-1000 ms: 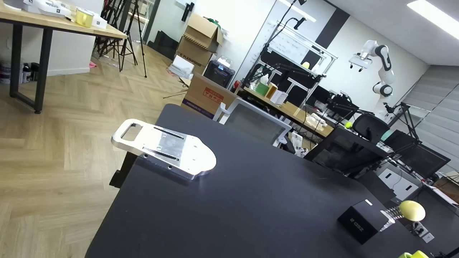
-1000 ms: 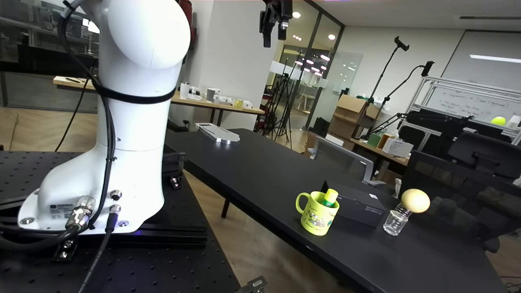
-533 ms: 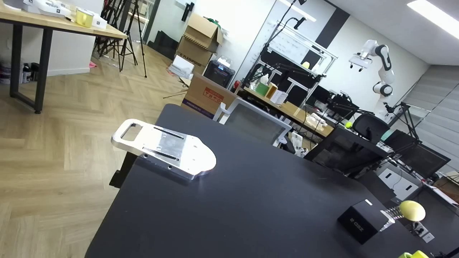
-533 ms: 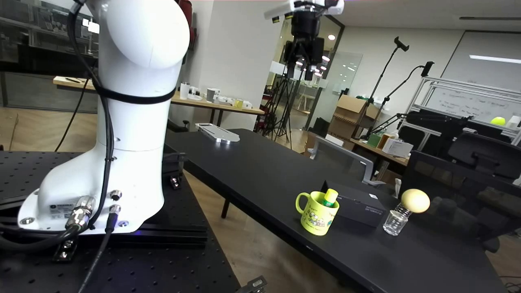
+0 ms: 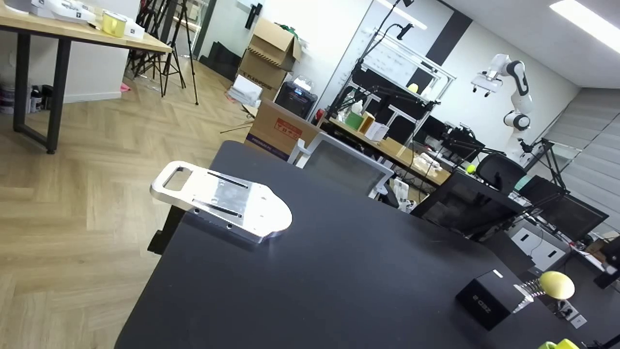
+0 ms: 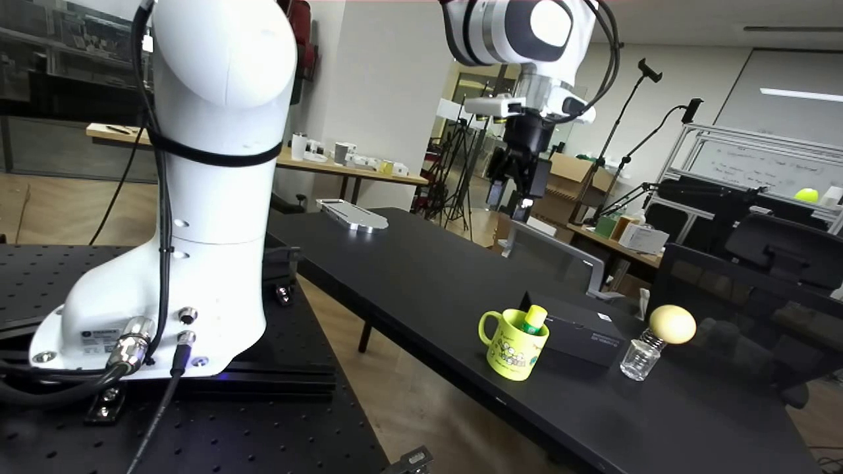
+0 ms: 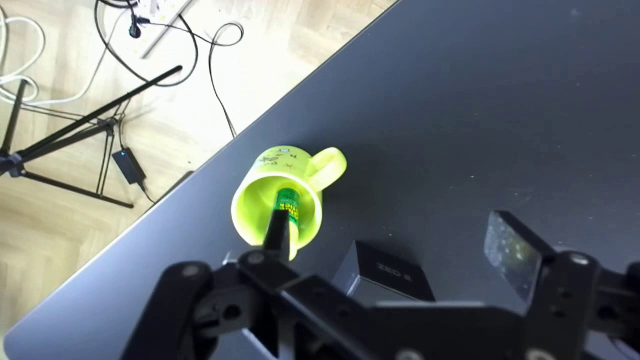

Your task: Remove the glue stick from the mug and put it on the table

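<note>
None of the task shows as done: the glue stick (image 7: 286, 201) is inside the mug (image 6: 517, 349), so lifting it out and setting it down are both left. The mug stands upright on the black table (image 6: 408, 270), near the long edge facing the robot's base (image 6: 211, 283), with a dark box (image 6: 579, 332) just beside it, farther in from that edge. The gripper (image 6: 510, 203) hangs well above the table and well apart from the mug. Its fingers (image 7: 511, 255) are spread wide and have hold of nothing. I judge this to be the approach; lining up over the stick and closing on it should come next.

The stick is a slim tube with a green label, yellow lettering and a pale yellow cap (image 6: 536, 316). It tilts in the mug, cap uppermost and poking above the rim on the side toward the box, seemingly leaning on the rim. How its lower end rests I cannot tell. In the wrist view a finger hides part of it.
</note>
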`<state>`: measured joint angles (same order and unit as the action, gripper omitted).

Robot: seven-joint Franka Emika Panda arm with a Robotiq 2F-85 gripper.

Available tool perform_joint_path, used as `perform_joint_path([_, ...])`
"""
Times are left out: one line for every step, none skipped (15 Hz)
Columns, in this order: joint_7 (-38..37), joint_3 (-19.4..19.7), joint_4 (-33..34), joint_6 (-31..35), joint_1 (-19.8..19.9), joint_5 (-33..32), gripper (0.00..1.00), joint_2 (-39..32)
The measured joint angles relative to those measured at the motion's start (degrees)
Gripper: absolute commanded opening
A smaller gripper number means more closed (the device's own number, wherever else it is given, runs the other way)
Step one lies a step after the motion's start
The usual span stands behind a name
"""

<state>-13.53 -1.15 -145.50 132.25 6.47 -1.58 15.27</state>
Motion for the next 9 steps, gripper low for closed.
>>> perform_joint_path([-0.77, 0.44, 0.11, 1.14, 0.68, -0.11, 1.0, -2.22])
perform_joint_path([-2.08, 0.91, 0.31, 2.23, 1.32, -0.42, 1.0, -4.35])
perform_joint_path([-3.63, 1.42, 0.71, 2.98, 1.85, -0.59, 1.0, -6.43])
perform_joint_path([-5.07, 1.97, 1.23, 3.45, 2.22, -0.6, 1.0, -8.31])
perform_joint_path([-6.54, 2.61, 1.91, 3.95, 2.44, -0.59, 1.0, -10.08])
perform_joint_path([-7.8, 3.25, 2.65, 4.37, 2.52, -0.55, 1.0, -11.7])
perform_joint_path([-8.97, 3.86, 3.53, 4.74, 2.53, -0.49, 1.0, -13.21])
perform_joint_path([-10.04, 4.41, 4.43, 5.3, 2.53, -0.48, 1.0, -14.64])
perform_joint_path([-11.04, 4.89, 5.41, 5.81, 2.53, -0.5, 1.0, -16.0])
